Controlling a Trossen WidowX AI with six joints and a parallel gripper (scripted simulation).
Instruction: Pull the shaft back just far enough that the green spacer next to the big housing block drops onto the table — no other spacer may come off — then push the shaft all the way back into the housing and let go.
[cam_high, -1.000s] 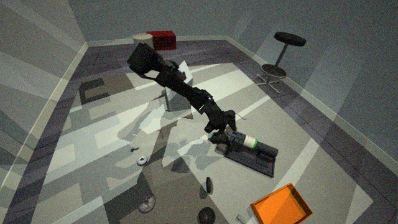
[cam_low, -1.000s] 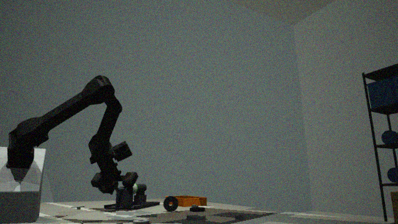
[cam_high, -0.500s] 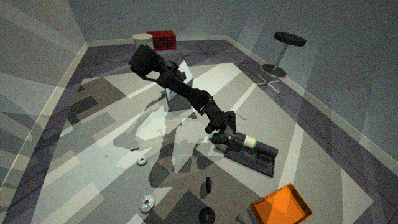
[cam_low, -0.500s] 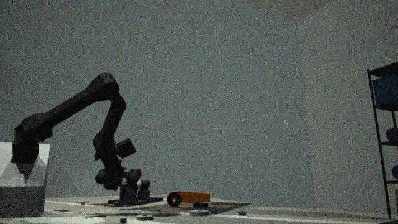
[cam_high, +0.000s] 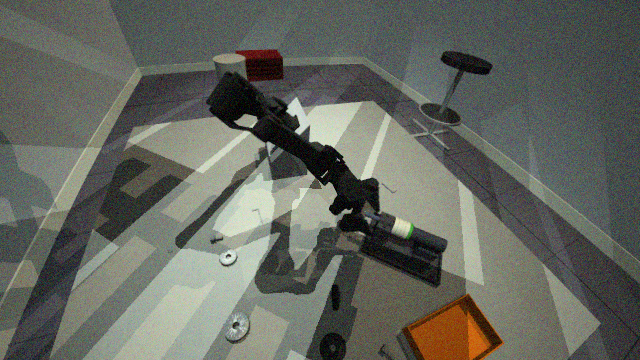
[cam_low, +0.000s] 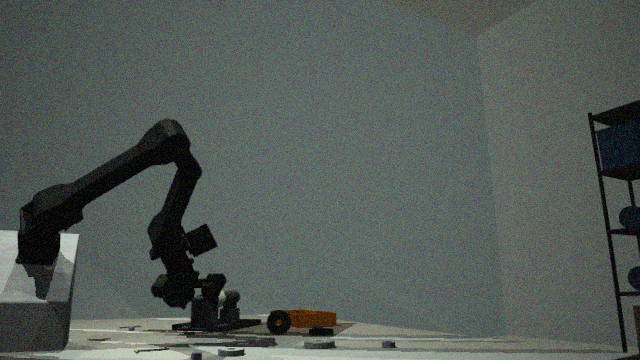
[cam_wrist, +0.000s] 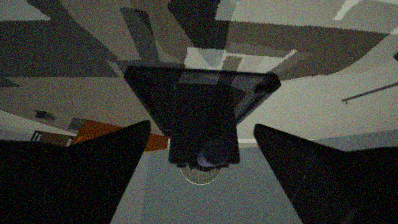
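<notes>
One green spacer (cam_high: 411, 231), one orange bin (cam_high: 440, 335) (cam_low: 312, 318) (cam_wrist: 100, 131), one stool (cam_high: 466, 62), one red box (cam_high: 266, 65).

We see our arm (cam_high: 295, 145) (cam_low: 107, 172) matte black throughout, thick rounded joints, long straight links. Boxy black block at our wrist's two o'clock in exterior view. Black fingers at eight and four o'clock in wrist view, tapering to blunt tips.

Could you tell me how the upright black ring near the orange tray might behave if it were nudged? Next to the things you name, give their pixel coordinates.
The ring (cam_low: 278, 322) would probably roll, since it is round and stands on its edge. A sideways push would likely tip it flat, as its rim looks narrow beside its height.
</notes>
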